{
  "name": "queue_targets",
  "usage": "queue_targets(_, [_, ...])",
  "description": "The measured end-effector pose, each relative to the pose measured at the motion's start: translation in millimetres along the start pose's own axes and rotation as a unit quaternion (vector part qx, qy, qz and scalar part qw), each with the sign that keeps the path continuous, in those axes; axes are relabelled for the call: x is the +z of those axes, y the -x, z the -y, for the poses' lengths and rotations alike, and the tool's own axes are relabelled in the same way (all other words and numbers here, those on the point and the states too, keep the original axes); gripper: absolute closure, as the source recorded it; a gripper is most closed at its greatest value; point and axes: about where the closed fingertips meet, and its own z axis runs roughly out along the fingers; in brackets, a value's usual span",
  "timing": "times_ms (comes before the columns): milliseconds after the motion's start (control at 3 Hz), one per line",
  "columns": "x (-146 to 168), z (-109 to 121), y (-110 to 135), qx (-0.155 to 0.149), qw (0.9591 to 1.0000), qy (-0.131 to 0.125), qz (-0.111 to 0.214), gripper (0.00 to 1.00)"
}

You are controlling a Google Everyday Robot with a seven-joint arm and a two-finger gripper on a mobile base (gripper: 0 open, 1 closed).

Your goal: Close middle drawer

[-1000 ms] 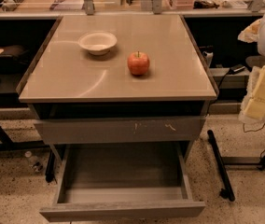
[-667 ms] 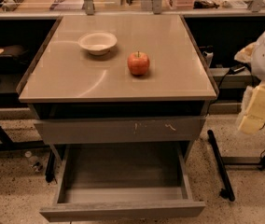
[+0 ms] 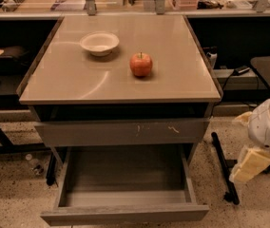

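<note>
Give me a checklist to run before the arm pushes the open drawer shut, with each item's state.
1. Middle drawer pulled out, front facing the camera: ok.
2. Nothing inside it to jam: ok, its floor is bare.
3. Gripper lined up at the drawer front: not ok; it hangs to the right of the cabinet, touching nothing.
4. Way from gripper to drawer front: cannot tell; a black bar on the floor lies between them.
5. Apple and bowl on the tabletop, back from the front edge: ok.
</note>
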Motion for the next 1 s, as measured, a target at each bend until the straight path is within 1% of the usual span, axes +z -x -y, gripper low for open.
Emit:
queue_targets(333, [52.3,-25.1,-27.7,-0.016,0.9996,0.0,0.025,0.41])
queue_targets(667, [105.1,-33.9,-39.6,-0.013,0.9981,-0.003,0.06,0.64])
queue_targets(1000, [107.5,-29.6,-39.4,-0.013,0.9979,-0.012,0.062,0.89])
